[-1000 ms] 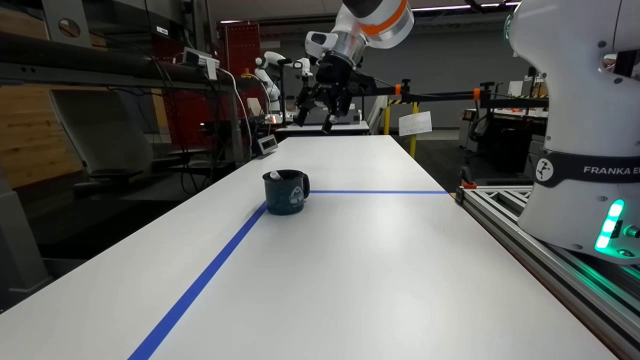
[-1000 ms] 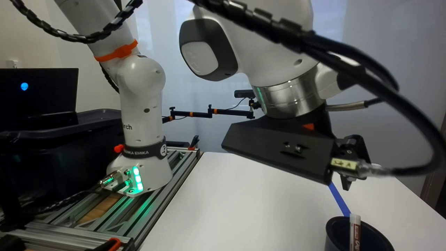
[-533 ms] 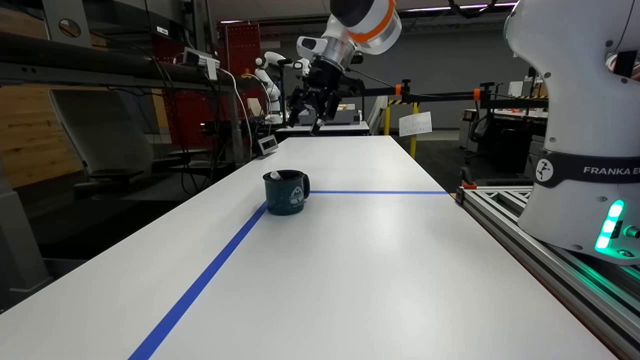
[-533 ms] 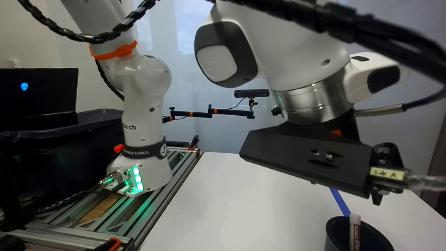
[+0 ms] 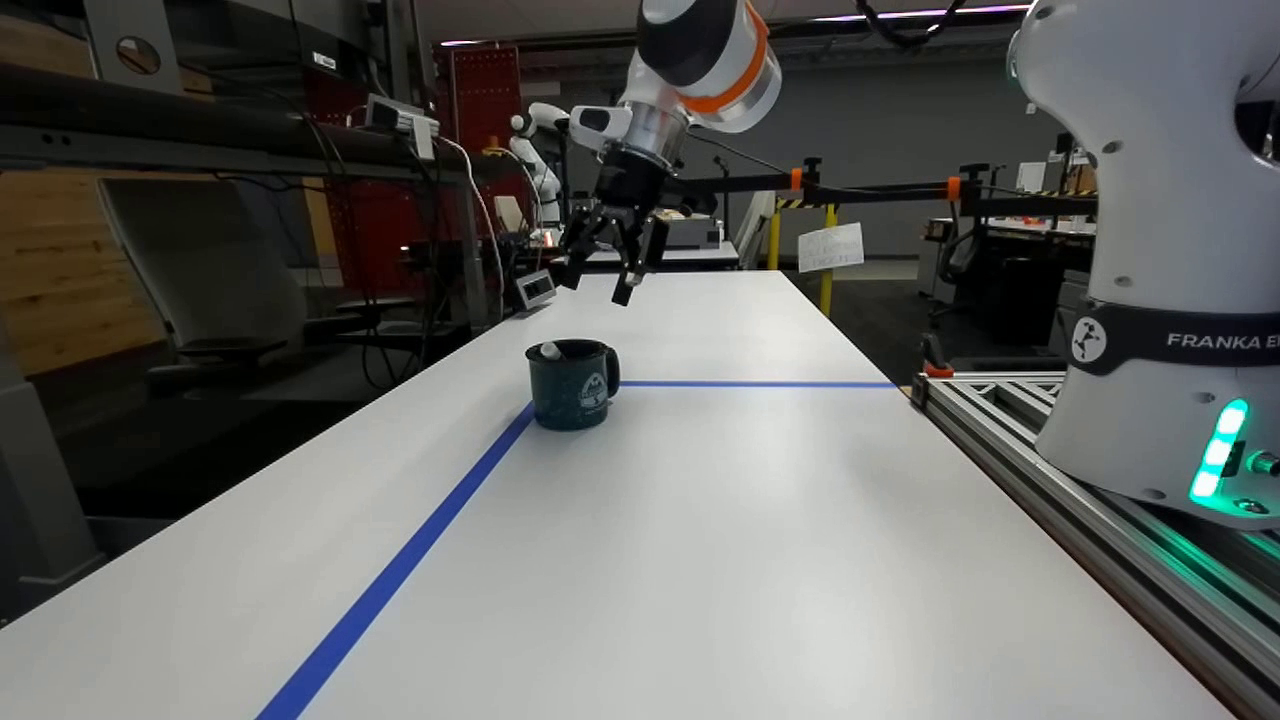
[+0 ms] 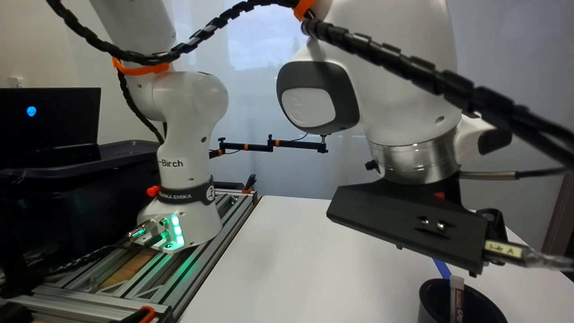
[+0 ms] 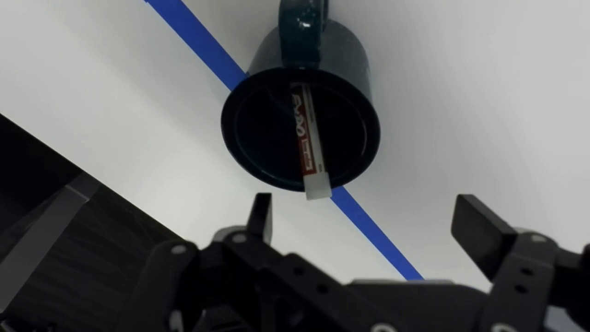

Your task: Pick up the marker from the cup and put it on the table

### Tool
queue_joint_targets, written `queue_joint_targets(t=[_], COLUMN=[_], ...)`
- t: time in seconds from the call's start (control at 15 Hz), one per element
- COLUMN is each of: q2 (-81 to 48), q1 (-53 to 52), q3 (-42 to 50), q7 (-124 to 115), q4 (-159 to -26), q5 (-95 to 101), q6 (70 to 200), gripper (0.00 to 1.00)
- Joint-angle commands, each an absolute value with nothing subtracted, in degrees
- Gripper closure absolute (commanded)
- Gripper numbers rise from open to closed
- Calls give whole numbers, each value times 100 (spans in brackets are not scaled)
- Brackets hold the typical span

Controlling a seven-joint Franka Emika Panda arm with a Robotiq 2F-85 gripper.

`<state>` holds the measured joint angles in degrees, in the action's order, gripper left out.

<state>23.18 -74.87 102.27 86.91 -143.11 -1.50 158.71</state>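
On a long white table [image 5: 800,550] marked with blue tape [image 5: 425,540], a marker [image 7: 310,143] leans inside a cup [image 5: 568,392], its pale end poking past the rim opposite the handle [image 7: 302,34]. Above the cup and apart from it hangs the gripper [image 7: 362,203], fingers [image 7: 481,233] spread wide, nothing held. A clean grasp likely calls for shifting the gap to centre over that end, then easing down with the fingers either side, closing above the rim so the cup's wall is not pinched; lifting along the marker's lean should keep the cup steady
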Motion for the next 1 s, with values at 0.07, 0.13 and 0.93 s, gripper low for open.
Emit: queue_joint_targets(t=[0.07,0.13,0.93], q2=[2713,2773,3348], q1=[-8156,-8230,-8439], q3=[11058,11154,11298], q7=[8281,8197,7833], q4=[-14002,-13942,-13643], q5=[1051,1274,2018], q6=[15991,16015,15869], gripper=[0,0,0])
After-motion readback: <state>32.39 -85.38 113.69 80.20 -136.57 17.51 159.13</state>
